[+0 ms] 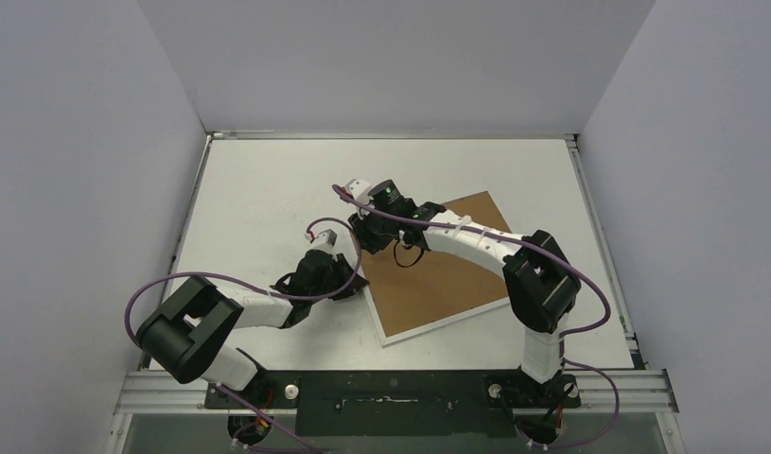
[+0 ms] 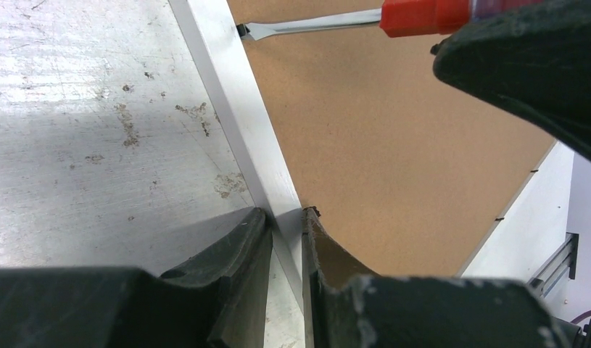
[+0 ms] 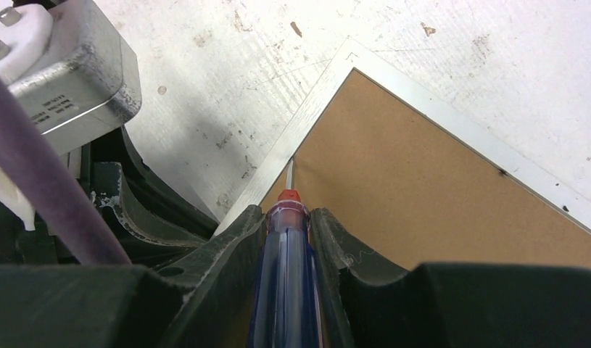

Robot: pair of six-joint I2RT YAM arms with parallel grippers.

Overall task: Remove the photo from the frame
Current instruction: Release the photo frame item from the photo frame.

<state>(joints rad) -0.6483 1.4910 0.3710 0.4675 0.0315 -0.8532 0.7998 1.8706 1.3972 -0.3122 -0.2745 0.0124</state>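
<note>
Top external view is showing the big flat rectangular picture frame (image 1: 438,284) with narrow white border strips lying face down on the scuffed white desk (image 1: 268,189). Its brown fibreboard back is facing up and it's sitting at an angle, right of centre. The photo isn't showing anywhere. I'm guessing it's sitting under that board, but I can't confirm.

Progress-wise I'd say things are barely getting started. The board is still sitting flush inside the strips and nothing is lifting. A couple of tiny dark tabs (image 3: 502,172) along the inner edge are looking untouched, though they're too small to really tell. What's left, as I'm reading it: freeing the board, lifting it out, then pulling the print.

The left fingers (image 2: 241,246) are pinching the frame's white strip on its left side, one finger on the desk side and one on the board side. To me that's looking like steadying. The right fingers (image 3: 234,239) are clamping a small screwdriver (image 3: 285,283) with a clear blue handle and a red collar. Its flat metal blade is poking at the seam between board and strip, close to the corner at the far end of that same strip. Both sets are working near each other, not touching.
</note>
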